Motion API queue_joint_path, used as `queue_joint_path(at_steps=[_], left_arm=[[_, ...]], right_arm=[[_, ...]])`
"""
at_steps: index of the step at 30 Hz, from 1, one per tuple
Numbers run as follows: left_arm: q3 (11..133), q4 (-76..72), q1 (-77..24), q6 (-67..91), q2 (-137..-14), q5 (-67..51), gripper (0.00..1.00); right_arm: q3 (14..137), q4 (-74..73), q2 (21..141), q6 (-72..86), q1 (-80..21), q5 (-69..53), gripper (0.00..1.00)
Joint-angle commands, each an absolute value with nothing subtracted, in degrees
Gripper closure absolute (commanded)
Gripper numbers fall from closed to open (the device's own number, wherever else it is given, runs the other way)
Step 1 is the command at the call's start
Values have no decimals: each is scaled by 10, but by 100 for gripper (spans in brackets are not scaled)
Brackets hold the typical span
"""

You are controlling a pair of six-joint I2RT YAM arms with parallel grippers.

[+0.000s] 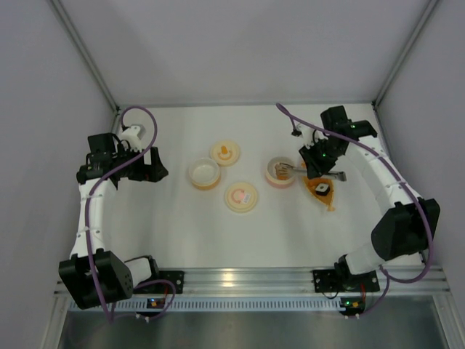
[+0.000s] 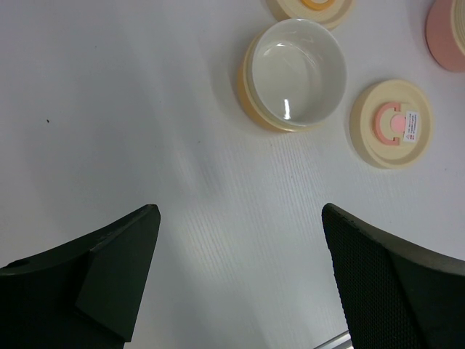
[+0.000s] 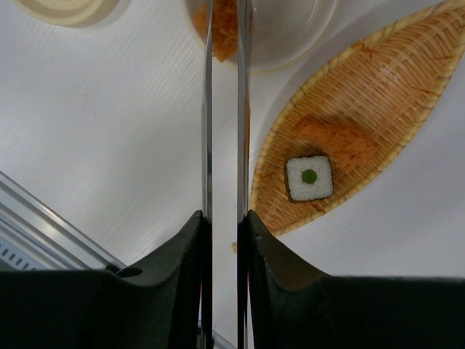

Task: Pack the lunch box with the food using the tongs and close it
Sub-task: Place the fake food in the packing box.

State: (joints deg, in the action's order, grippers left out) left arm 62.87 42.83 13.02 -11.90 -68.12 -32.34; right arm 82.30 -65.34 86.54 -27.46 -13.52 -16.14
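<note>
Top view: my right gripper (image 1: 314, 163), clamped on the tongs (image 1: 294, 169), reaches over the lunch box (image 1: 280, 173).
Left wrist: my left gripper (image 2: 240, 218) gapes empty, with the lid (image 2: 391, 123) ahead to its right.
Right wrist: an orange chunk (image 3: 221, 33) sits at the tong tips. It is best lowered well inside before release.

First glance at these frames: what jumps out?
The right claw clamps slim silver tongs, tips at an orange-brown chunk in the pink-rimmed lunch box. Beside it, a boat-shaped woven basket holds a white sushi piece with a green centre. The left claw hangs wide open at far left.
</note>
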Motion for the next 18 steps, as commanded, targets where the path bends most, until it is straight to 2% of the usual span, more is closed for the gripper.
queue_joint_path(at_steps=[1, 18], left_arm=[[629, 401, 131, -120, -683, -337, 2], [621, 396, 132, -122, -686, -333, 2]], right_arm=[[821, -611, 867, -281, -146, -163, 100], [817, -559, 892, -257, -146, -160, 100]])
